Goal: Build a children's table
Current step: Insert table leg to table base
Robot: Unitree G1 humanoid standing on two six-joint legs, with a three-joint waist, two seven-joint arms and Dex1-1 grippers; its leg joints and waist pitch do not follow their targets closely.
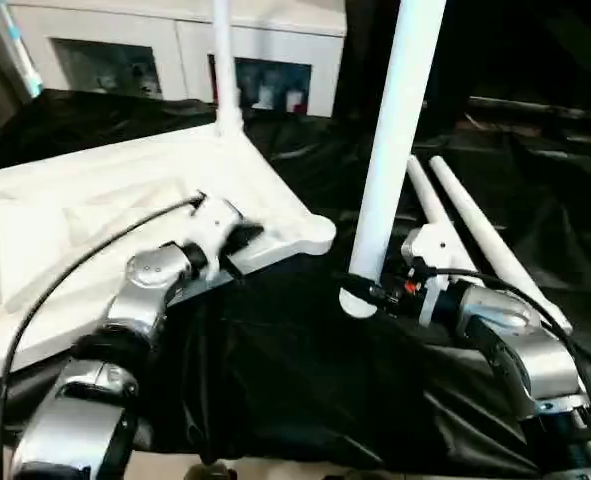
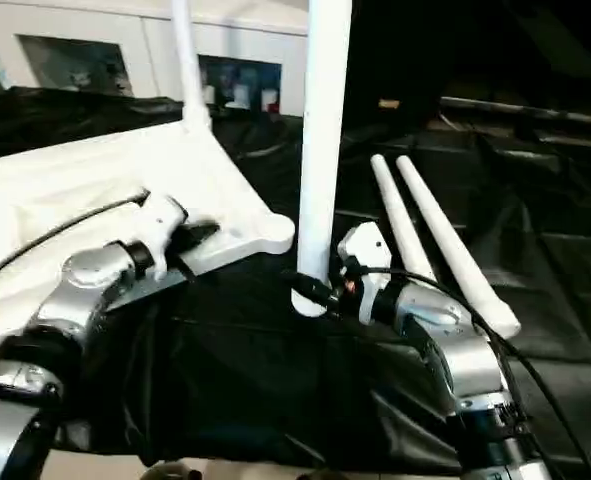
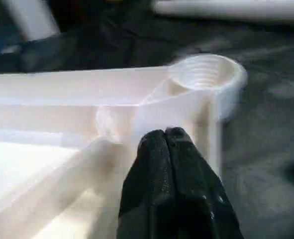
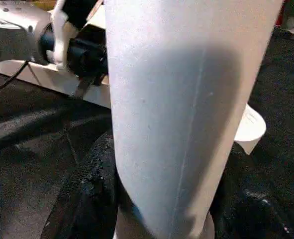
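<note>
With one leg (image 1: pixel 223 70) already upright in the far corner of the overturned top (image 1: pixel 95 200), the right gripper (image 1: pixel 360 295) clamps a second leg (image 1: pixel 395 130) beside the empty near socket (image 3: pixel 206 74), the closed left gripper (image 3: pixel 169 144) moving above the top, two legs (image 1: pixel 475 230) still lying on the black cloth (image 1: pixel 295 370).

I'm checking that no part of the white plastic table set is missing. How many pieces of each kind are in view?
White plastic rectangular table top: 1
White tapered tube legs: 4 (one standing in the far corner socket, one held upright in the right gripper, two lying on the black cloth)
Total: 5
</note>
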